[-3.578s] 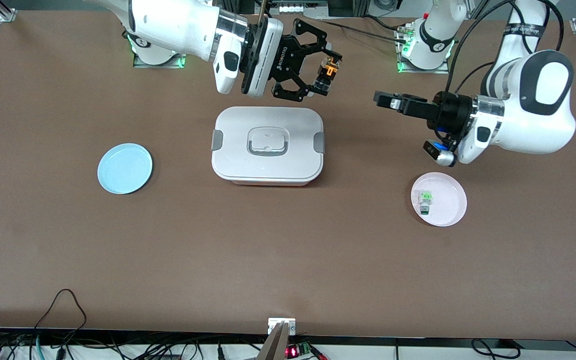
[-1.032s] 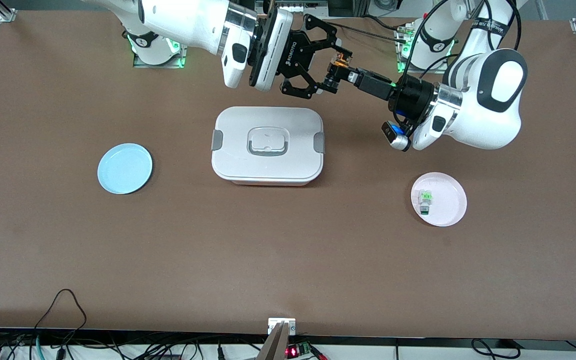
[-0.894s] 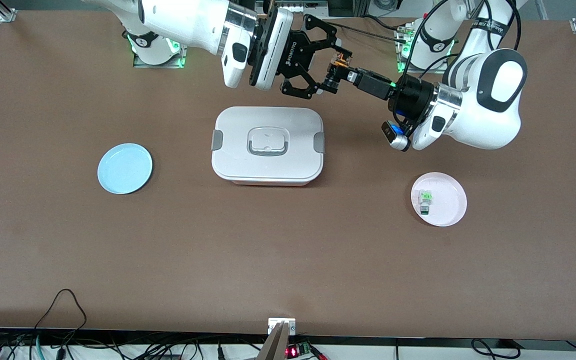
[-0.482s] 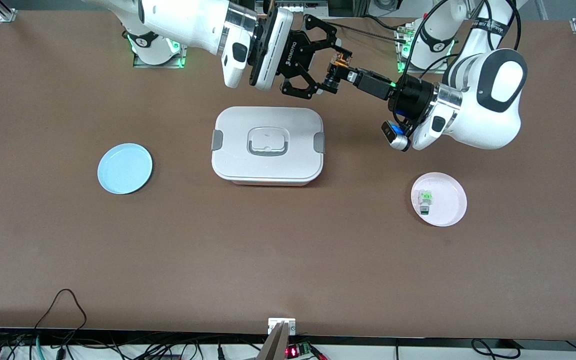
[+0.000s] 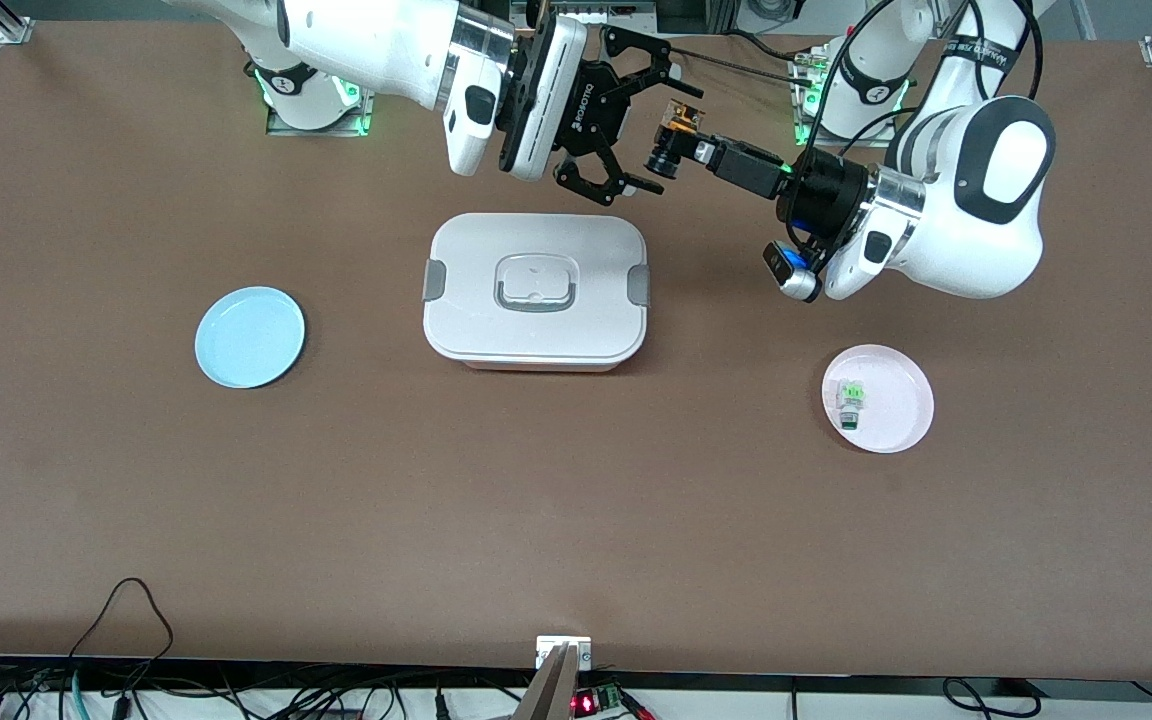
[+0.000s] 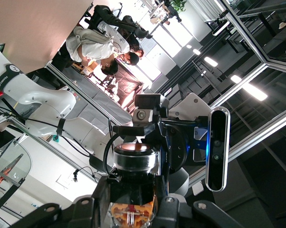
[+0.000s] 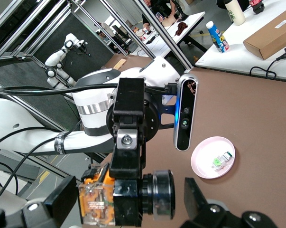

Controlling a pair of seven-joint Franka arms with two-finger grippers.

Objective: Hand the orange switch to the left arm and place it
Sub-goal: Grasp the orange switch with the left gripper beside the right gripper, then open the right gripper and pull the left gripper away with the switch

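Brown tabletop [image 5: 576, 520] fills the front view, with both arms' bases standing along its upper edge and cables hanging off the edge nearest the camera. At the middle sits the white box [image 5: 535, 290], lid on, grey latches at both short ends and a handle recess on top. A light blue plate [image 5: 249, 336] lies toward the right arm's end of the table, and a pink plate [image 5: 878, 397] lies toward the left arm's end, carrying a small green-and-white component [image 5: 849, 401].

Both grippers meet in the air over the strip of table between the box and the robot bases. The orange switch [image 5: 673, 140] is up there with them, pinched in the narrow jaws of the left gripper [image 5: 688, 148], whose slim fingers reach in from the left arm. In the right wrist view the switch [image 7: 101, 199] shows its orange body and a black cylindrical end, clamped under the left gripper's black finger [image 7: 128, 142]. The right gripper [image 5: 648, 130] is spread wide, its fingertips standing apart on either side of the switch and not touching it. In the left wrist view the switch's orange part [image 6: 132, 213] sits at the bottom edge.
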